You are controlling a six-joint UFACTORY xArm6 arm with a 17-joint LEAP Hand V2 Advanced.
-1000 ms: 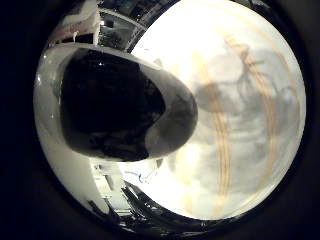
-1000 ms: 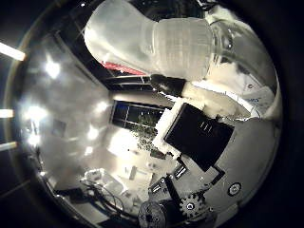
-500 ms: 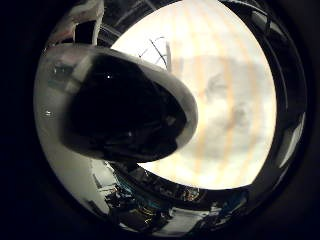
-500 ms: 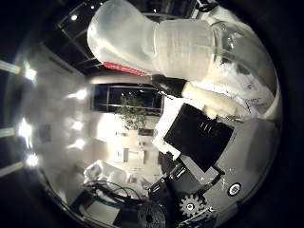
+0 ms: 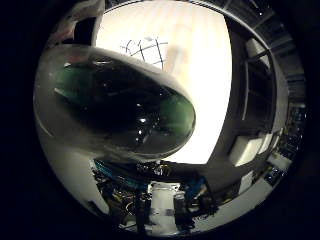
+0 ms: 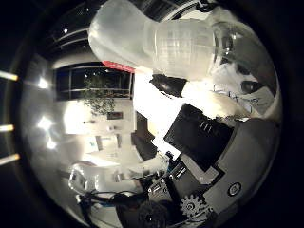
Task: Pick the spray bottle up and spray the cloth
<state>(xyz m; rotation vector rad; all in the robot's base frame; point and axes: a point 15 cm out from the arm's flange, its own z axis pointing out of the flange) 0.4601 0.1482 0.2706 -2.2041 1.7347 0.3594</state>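
The spray bottle fills much of both palm views, so it lies close against my palm. Its white spray head (image 6: 118, 33) and ribbed collar (image 6: 183, 45) show in the thumb side view, with the clear shoulder beside them. The bottle's rounded dark body (image 5: 120, 110) shows in the little finger side view. My right hand (image 6: 209, 147) has its black and white fingers curled against the bottle below the collar. Beyond the bottle spreads a pale, faintly striped surface (image 5: 200, 80); I cannot tell whether it is the cloth.
A small grid-patterned thing (image 5: 145, 50) lies on the pale surface near the bottle. Equipment clutter (image 5: 165, 200) stands past the surface's edge. The thumb side view looks out into a room with dark windows and a plant (image 6: 99, 92).
The whole picture has swung in both views, so the hand has turned with the bottle held. The pale striped surface now takes less of the view and looks farther off.
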